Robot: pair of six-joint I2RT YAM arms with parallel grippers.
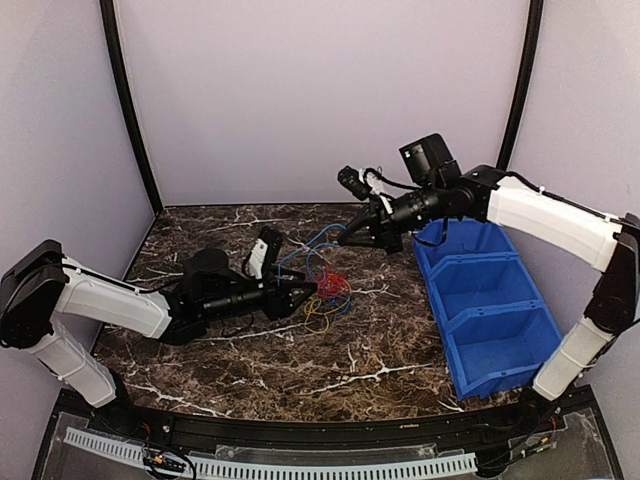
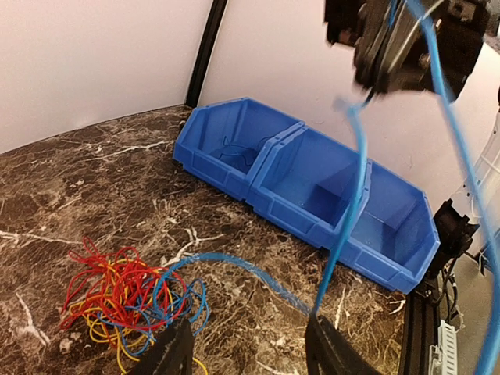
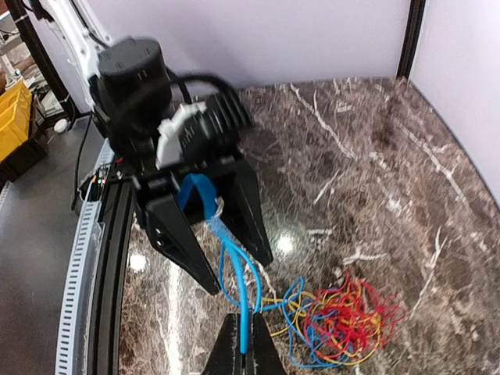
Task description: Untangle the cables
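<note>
Dark marbled surface (image 1: 250,370) carried the cables (image 1: 328,290), a red, yellow and blue knot just beyond the left hand (image 2: 250,348), whose fingers stood apart, released. One blue cable (image 3: 244,312) ran up from it into the right hand (image 3: 244,355), clenched on it. Such thin, limp, light wire likely snags; single strands near the knot look the best hold.
</note>
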